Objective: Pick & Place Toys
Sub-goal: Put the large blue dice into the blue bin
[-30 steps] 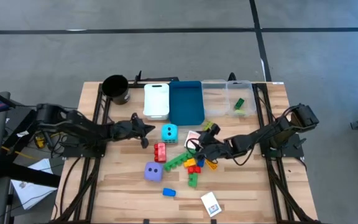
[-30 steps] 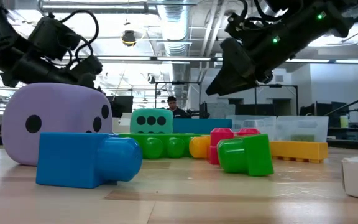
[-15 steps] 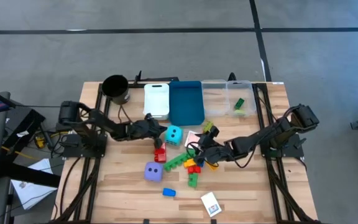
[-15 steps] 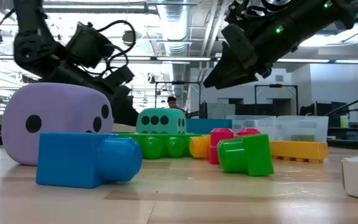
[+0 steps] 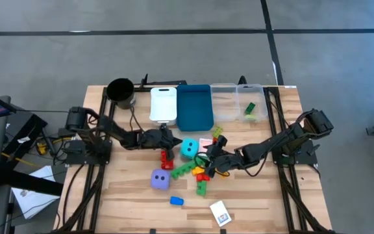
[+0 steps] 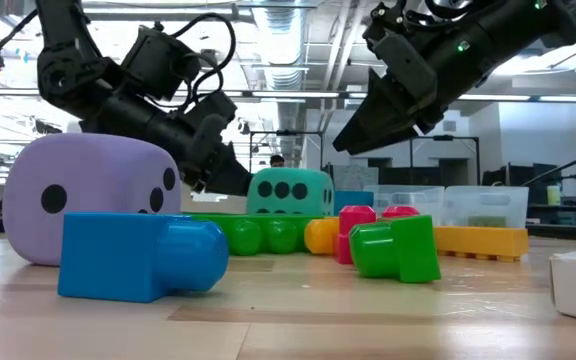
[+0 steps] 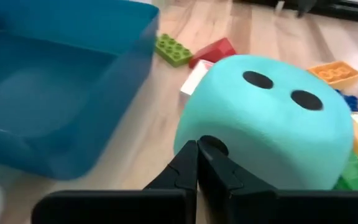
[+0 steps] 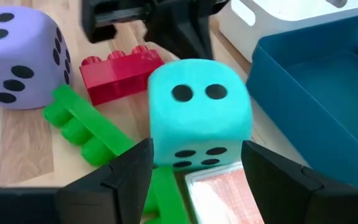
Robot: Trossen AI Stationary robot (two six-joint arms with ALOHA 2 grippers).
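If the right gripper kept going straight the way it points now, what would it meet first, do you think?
Most likely the cyan die: it sits directly ahead of the open right gripper, framed between its fingers, on the table.

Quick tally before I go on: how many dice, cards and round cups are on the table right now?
Dice: 2 (cyan die, purple die)
Cards: 2 (white card, pink card)
Round cups: 1 (black cup)
Total: 5
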